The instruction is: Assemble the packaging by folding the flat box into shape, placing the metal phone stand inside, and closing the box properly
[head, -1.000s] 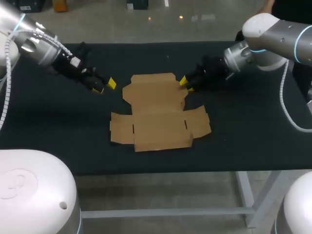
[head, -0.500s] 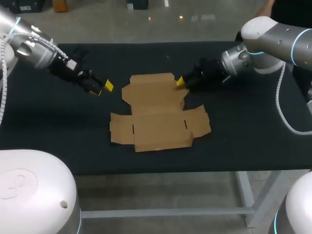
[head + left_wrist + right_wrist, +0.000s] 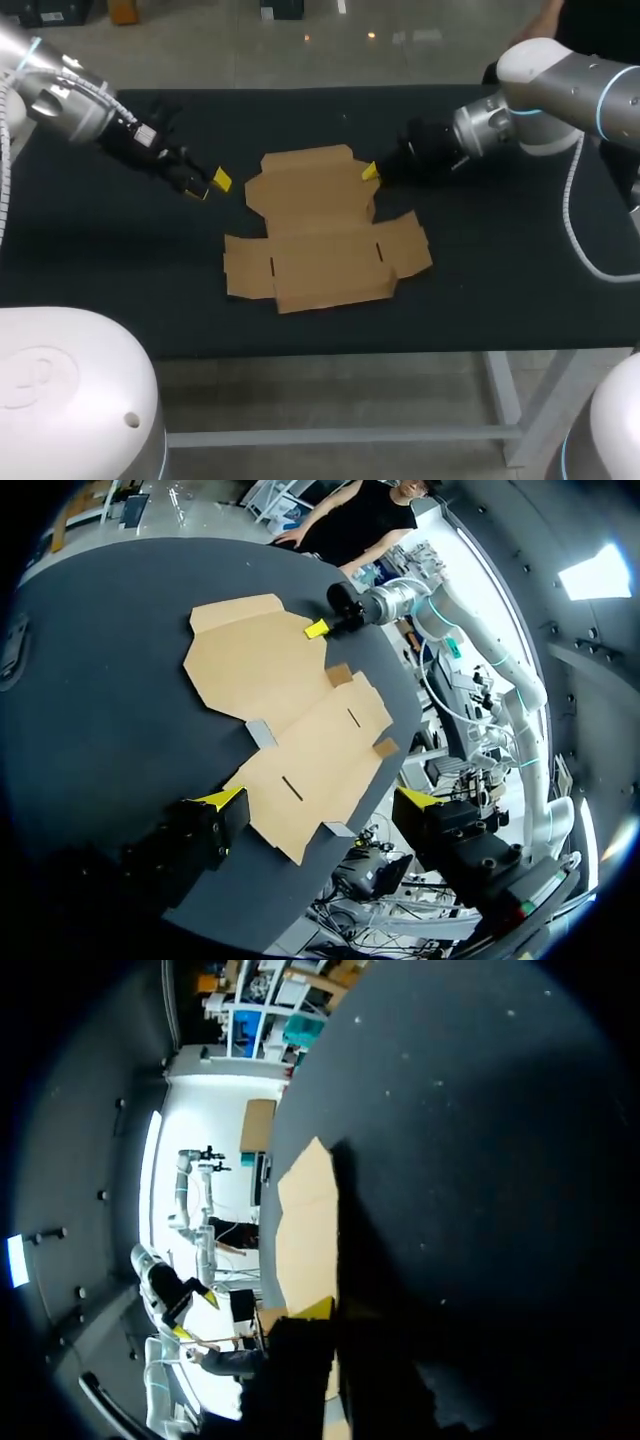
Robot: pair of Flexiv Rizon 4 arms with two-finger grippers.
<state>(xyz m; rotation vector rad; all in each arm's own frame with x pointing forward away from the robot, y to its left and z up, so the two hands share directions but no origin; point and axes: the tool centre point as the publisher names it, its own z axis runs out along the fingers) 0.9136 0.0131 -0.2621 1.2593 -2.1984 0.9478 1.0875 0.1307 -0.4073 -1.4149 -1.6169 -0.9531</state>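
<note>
There is one flat brown box (image 3: 320, 240). It lies on one black table (image 3: 500, 260). The box has two little slits (image 3: 272, 268) cut in it, one near each side.

There are two robot arms: one left arm (image 3: 60, 90) and one right arm (image 3: 560, 85). Each arm has one gripper, so that makes two grippers: the left gripper (image 3: 208, 186) and the right gripper (image 3: 370, 172). The left gripper has two yellow tips (image 3: 221, 180), and both of them show.
</note>
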